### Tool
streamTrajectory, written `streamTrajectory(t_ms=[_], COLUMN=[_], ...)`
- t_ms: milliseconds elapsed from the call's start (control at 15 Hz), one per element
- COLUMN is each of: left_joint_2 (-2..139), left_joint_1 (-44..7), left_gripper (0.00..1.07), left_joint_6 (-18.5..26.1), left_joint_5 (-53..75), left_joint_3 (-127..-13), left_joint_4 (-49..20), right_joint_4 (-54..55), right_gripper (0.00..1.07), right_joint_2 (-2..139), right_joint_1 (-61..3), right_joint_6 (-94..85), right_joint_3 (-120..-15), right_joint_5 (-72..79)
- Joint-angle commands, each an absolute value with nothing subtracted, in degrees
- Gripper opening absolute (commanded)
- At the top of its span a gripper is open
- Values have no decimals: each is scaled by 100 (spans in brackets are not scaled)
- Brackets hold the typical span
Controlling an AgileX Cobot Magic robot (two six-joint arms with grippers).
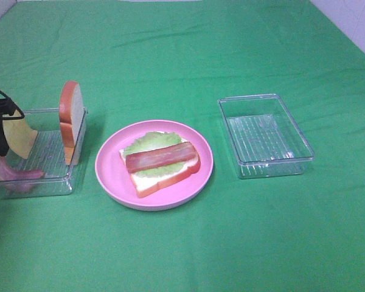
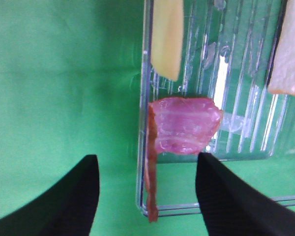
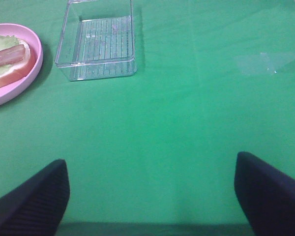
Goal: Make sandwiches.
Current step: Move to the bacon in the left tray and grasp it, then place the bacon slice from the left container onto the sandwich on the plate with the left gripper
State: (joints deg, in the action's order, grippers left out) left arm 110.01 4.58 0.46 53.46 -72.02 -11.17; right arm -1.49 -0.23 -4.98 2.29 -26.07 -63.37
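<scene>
Item: sandwiches (image 1: 160,165), one begun; a bread slice is laid flat on the pink plate (image 1: 109,164) at the middle of the desk (image 1: 182,55), lettuce is spread on it and one bacon strip is set across the lettuce; cheese and top slice are not yet fitted.

Stock, left tray (image 1: 48,159): second bacon strip (image 2: 184,125), draped over the tray's wall, its broad part inside and its narrow part against the wall; cheese slice (image 2: 167,37) near it; spare bread slice (image 1: 72,118) stood on edge at the end nearest the plate.

Right tray (image 1: 264,135): set beside the plate on the other side.

Left jaws: about half open, nothing gripped, held above the tray's wall with the bacon between them. Right jaws: spread wide, nothing gripped, held over bare desk apart from the plate.

Step judged in hand: the second bacon strip is to be taken.

Handling notes: the wall is straddled as the jaws stand, so a shift toward the tray's inside is advised; the broad part should be pinched, lest the wall be caught and the tray dragged; the strip is judged limp, so it should be lifted clear of the wall before it is carried; the cheese should be left undisturbed.
</scene>
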Motion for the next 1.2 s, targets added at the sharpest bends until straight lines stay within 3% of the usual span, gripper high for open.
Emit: streamTrajectory(t_ms=[67,400,1200], left_joint_2=[11018,11018,10657], left_joint_1=[435,435,435], left_gripper=[37,2,0], left_joint_6=[-218,-533,-659], left_joint_5=[5254,5191,5306], left_joint_3=[-7208,-7208,-7225], left_joint_4=[-1140,-1157,-1157], right_joint_4=[-138,-138,-138], right_gripper=[87,87,87], right_joint_2=[-206,-206,-206], right_joint_1=[-476,-476,-476], right_joint_6=[264,264,264], right_joint_3=[-2613,-2613,-2613], right_joint_5=[-6325,-6325,-6325])
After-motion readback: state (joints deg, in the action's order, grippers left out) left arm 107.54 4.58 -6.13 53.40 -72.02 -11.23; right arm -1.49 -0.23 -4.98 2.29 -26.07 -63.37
